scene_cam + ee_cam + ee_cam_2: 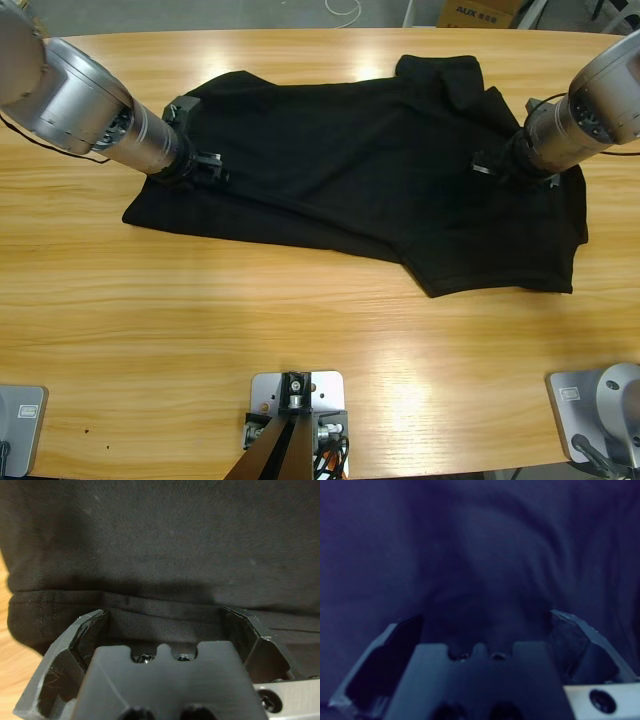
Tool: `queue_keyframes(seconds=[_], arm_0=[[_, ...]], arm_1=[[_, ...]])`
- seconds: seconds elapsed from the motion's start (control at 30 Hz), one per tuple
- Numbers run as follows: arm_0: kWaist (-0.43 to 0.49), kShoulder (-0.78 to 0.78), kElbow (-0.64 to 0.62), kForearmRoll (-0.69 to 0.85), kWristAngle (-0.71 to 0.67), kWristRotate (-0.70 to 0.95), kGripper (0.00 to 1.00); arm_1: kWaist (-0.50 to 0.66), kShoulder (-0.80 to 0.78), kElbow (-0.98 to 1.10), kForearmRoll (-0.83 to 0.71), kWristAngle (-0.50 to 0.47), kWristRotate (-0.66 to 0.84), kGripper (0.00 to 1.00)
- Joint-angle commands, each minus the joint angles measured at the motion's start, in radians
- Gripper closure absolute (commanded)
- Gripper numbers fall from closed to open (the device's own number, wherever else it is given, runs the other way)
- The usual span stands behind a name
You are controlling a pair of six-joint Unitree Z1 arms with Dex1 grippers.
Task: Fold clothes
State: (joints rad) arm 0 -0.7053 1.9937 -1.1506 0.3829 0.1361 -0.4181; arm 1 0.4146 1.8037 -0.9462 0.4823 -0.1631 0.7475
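Long, pale wooden table (pixel 300 320) fills the overhead view, with a plain black short-sleeved shirt (pixel 370 190) spread across its far half. The shirt lies mostly flat but rumpled, its collar end bunched toward the upper right and one lower corner reaching toward the near right side.

One silver arm enters from the upper left, and its black left gripper (pixel 205 168) rests on the shirt's left edge. In the left wrist view, the left gripper (pixel 162 620) has its two jaws spread wide apart, with a folded hem of black fabric lying between them and a strip of bare wood showing at the left.

Another silver arm enters from the upper right. Its right gripper (pixel 490 163) sits on the shirt's right part. In the right wrist view, the right gripper (pixel 485 622) also has its jaws spread apart, with only creased dark fabric ahead of them.
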Motion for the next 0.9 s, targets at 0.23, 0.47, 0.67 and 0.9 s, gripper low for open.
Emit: queue_keyframes(seconds=[0.23,0.47,0.67,0.9], arm_0=[[-0.043,0.006,0.159,0.037,0.0,-0.094,0.124],[-0.114,-0.132,0.25,0.138,-0.013,-0.203,0.124],[-0.176,-0.193,0.333,0.172,-0.091,-0.338,0.124],[-0.22,-0.309,0.382,0.268,-0.095,-0.392,0.119]], arm_1=[[-0.005,0.034,0.133,-0.034,0.118,0.071,0.027],[0.102,0.028,0.153,0.061,0.216,0.152,0.027],[0.203,0.016,0.154,0.179,0.297,0.224,0.027],[0.274,-0.086,0.15,0.257,0.258,0.272,0.027]])
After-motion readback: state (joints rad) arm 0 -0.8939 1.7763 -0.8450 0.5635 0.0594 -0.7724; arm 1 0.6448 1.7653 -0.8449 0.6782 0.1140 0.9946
